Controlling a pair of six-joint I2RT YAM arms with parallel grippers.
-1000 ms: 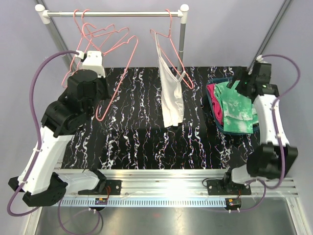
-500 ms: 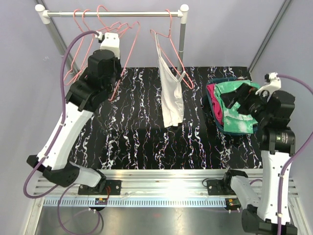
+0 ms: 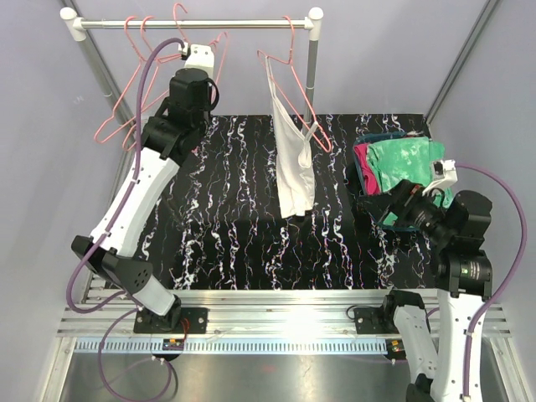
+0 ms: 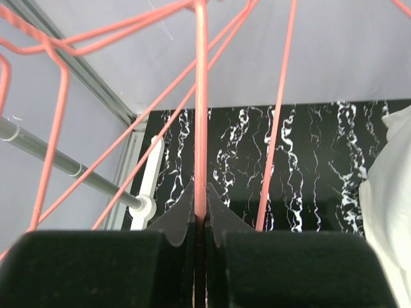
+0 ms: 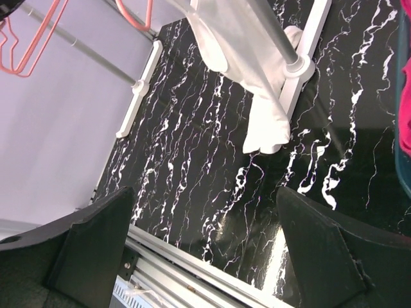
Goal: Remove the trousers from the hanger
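My left gripper (image 3: 208, 43) is raised to the clothes rail (image 3: 251, 24) and is shut on the wire of an empty pink hanger (image 3: 220, 52). In the left wrist view the jaws (image 4: 200, 191) pinch that hanger's wire (image 4: 201, 96). A white garment (image 3: 294, 159) hangs on another pink hanger (image 3: 293, 92) at the rail's right end. A green garment (image 3: 408, 159) lies folded in the basket (image 3: 365, 180) at the right. My right gripper (image 3: 388, 211) is open and empty in front of the basket; in the right wrist view (image 5: 205, 247) it is above the table.
Several empty pink hangers (image 3: 126, 92) hang at the rail's left end. A pink cloth (image 3: 369, 172) lies in the basket under the green one. The rail's white foot (image 5: 302, 61) stands on the black marbled table (image 3: 251, 243).
My left arm has moved the pink hanger sideways toward the rail. My right arm has drawn back from over the basket toward the table's near edge.
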